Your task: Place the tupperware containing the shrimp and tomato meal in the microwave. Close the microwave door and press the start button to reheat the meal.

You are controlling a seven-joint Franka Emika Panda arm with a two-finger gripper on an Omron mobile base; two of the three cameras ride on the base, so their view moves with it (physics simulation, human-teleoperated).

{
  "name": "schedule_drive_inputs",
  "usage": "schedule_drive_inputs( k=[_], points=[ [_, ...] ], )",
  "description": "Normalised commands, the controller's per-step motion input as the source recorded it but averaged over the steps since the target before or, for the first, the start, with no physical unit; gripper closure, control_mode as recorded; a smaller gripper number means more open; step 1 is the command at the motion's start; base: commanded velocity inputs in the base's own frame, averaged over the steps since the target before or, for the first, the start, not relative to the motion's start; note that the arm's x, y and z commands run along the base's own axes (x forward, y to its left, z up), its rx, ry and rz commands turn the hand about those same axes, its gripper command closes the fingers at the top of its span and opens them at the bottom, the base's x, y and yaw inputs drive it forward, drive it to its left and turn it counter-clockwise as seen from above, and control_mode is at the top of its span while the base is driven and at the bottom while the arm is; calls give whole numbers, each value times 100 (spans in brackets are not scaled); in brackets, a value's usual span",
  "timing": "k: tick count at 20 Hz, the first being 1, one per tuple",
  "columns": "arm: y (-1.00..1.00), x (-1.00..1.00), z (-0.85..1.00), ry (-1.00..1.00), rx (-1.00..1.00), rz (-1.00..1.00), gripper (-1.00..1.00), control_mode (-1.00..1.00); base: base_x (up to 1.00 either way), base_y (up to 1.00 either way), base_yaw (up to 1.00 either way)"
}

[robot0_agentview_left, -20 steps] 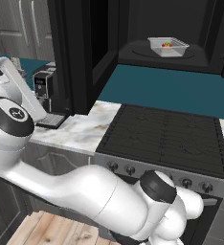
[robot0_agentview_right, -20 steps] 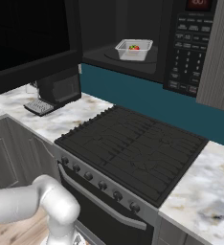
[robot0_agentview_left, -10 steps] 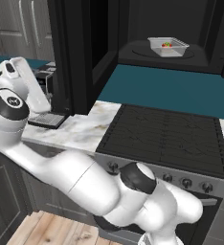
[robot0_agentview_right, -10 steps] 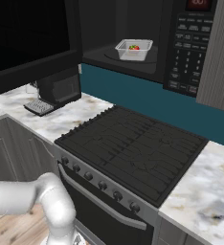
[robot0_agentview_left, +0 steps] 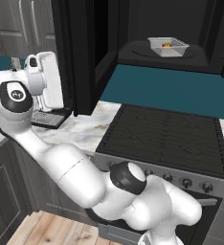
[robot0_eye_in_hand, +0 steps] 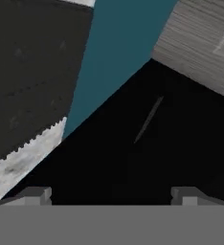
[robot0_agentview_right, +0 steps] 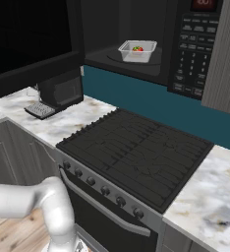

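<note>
One translucent, round-cornered tupperware [robot0_agentview_left: 168, 46] sits inside the microwave [robot0_agentview_right: 136, 37], on the round turntable plate [robot0_agentview_left: 154, 52] in the dark cavity. A red tomato [robot0_agentview_right: 137, 48] shows through its whitish wall; the shrimp is too small to make out with confidence.

Left of the cavity, the microwave door [robot0_agentview_left: 87, 52] stands swung out, a tall flat panel of glossy black. From the right base view the same door reads as a broad dark window, and the microwave's keypad [robot0_agentview_right: 192, 54] of small pale buttons appears on its right side, something the left base view cuts off.

Below the microwave lie a teal backsplash [robot0_agentview_left: 181, 88], a matte black stove [robot0_agentview_right: 136, 155] with ridged grates and a row of round knobs, and a veined white marble bench [robot0_agentview_right: 208, 197]. A small black coffee machine [robot0_agentview_right: 62, 91] stands on the bench left of the stove.

The end effector [robot0_eye_in_hand: 111, 194] hangs with its jaws spread wide and nothing between them, facing a black surface, probably the door. The left base view shows the white hand left of the door, well away from the tupperware.
</note>
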Motion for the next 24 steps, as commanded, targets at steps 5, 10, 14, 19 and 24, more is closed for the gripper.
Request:
schedule_drive_inputs(
  k=[5,10,14,19,24],
  points=[
    [-100,-16,1,-20,0,-28,-100,-100,0,0,0],
    [-100,-23,0,-21,2,-26,-100,-100,0,0,0],
    [-100,-23,0,-24,6,-21,-100,-100,0,0,0],
    [-100,-18,0,-26,7,-15,-100,-100,0,0,0],
    [-100,-2,0,-28,9,-5,-100,-100,0,0,0]
  ],
)
